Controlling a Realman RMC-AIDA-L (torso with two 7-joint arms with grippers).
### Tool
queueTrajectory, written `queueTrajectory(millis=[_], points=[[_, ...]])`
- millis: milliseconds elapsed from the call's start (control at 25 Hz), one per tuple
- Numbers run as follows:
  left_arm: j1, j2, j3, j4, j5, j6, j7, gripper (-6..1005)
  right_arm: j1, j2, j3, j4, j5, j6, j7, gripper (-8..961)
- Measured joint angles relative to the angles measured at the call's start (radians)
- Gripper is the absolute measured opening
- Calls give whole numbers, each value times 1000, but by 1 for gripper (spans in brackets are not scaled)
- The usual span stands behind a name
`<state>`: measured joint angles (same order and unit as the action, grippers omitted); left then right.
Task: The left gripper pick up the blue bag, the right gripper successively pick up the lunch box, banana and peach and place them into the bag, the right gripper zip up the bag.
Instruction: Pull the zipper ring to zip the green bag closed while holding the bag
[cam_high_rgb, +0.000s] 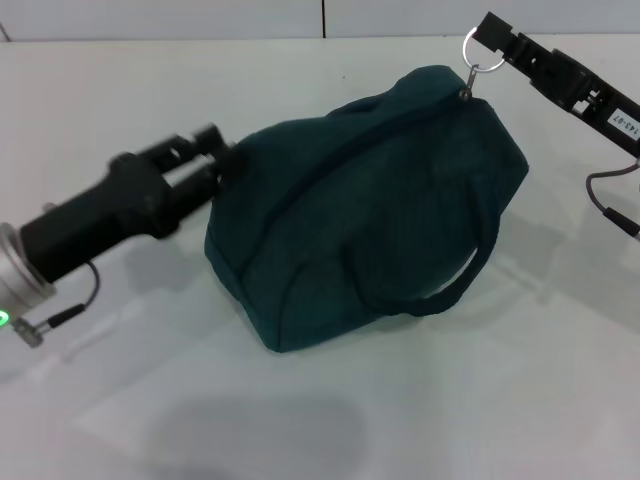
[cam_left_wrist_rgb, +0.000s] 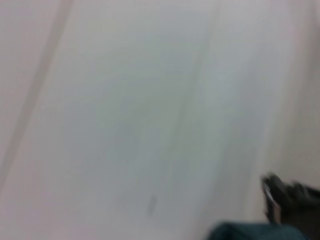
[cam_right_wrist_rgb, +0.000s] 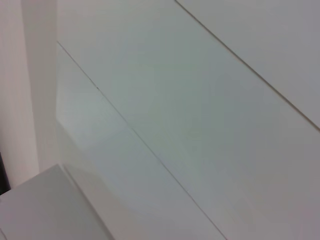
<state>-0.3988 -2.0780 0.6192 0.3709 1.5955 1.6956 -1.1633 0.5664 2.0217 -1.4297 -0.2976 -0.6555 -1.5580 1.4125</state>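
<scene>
The blue bag (cam_high_rgb: 380, 200) sits on the white table with its zipper closed along the top and one handle (cam_high_rgb: 470, 270) hanging at the front. My left gripper (cam_high_rgb: 225, 165) reaches in from the left, slightly open at the bag's left end, its fingertips partly hidden by the fabric. My right gripper (cam_high_rgb: 487, 38) is at the bag's upper right end, shut on the silver ring-pull (cam_high_rgb: 483, 54) of the zipper. The lunch box, banana and peach are out of view. A strip of the bag (cam_left_wrist_rgb: 255, 232) shows in the left wrist view.
The white table (cam_high_rgb: 450, 400) stretches in front of and beside the bag. A white wall (cam_high_rgb: 200, 18) stands behind it. A blurred dark shape (cam_left_wrist_rgb: 292, 200) shows beyond the bag in the left wrist view. The right wrist view shows only white panels (cam_right_wrist_rgb: 175, 125).
</scene>
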Motion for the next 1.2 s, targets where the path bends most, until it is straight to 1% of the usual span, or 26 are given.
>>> queueTrajectory(millis=[80, 240, 320, 440, 520, 560, 680, 720, 760, 840, 880, 920, 960, 1040, 1120, 1200], points=[[13, -3, -33, 12, -18, -4, -10, 280, 1, 0, 0, 0, 0, 3, 1, 54], [18, -1, -39, 75, -22, 2, -33, 433, -1, 0, 0, 0, 2, 24, 3, 54], [18, 1, -34, 135, -22, 7, -82, 510, 0, 0, 0, 2, 5, 41, 3, 54], [6, 3, -15, 242, 1, 28, -199, 651, 5, 1, 0, 7, 10, 54, 3, 55], [-9, 3, 18, 329, 13, 55, -299, 745, 6, 1, 0, 8, 11, 57, 3, 55], [-16, 3, 38, 374, 14, 70, -350, 766, 7, 1, 0, 8, 11, 60, 3, 55], [-32, -2, 164, 575, 15, 95, -550, 831, 12, 0, 0, 8, 11, 68, 3, 55], [-34, -4, 197, 625, 15, 92, -596, 852, 14, 0, 0, 9, 11, 70, 3, 55], [-34, -6, 255, 708, 17, 81, -665, 874, 16, 0, 0, 9, 11, 71, 3, 55], [-34, -7, 325, 809, 23, 47, -762, 874, 18, 1, -1, 9, 11, 72, 3, 56], [-34, -7, 325, 809, 23, 47, -762, 873, 19, 1, -1, 9, 11, 72, 3, 56], [-32, -8, 392, 912, 39, 0, -848, 873, 19, 1, -1, 9, 11, 72, 3, 56], [-29, -8, 461, 1032, 87, -64, -952, 873, 19, 2, -3, 9, 11, 72, 3, 56], [-30, -8, 499, 1097, 135, -99, -1025, 872, 19, 2, -5, 9, 11, 72, 3, 56], [-51, -8, 566, 1215, 253, -146, -1200, 872, 18, 3, -6, 9, 11, 73, 3, 56], [-83, -7, 632, 1317, 377, -159, -1360, 871, 18, 3, -6, 9, 11, 73, 3, 57]])
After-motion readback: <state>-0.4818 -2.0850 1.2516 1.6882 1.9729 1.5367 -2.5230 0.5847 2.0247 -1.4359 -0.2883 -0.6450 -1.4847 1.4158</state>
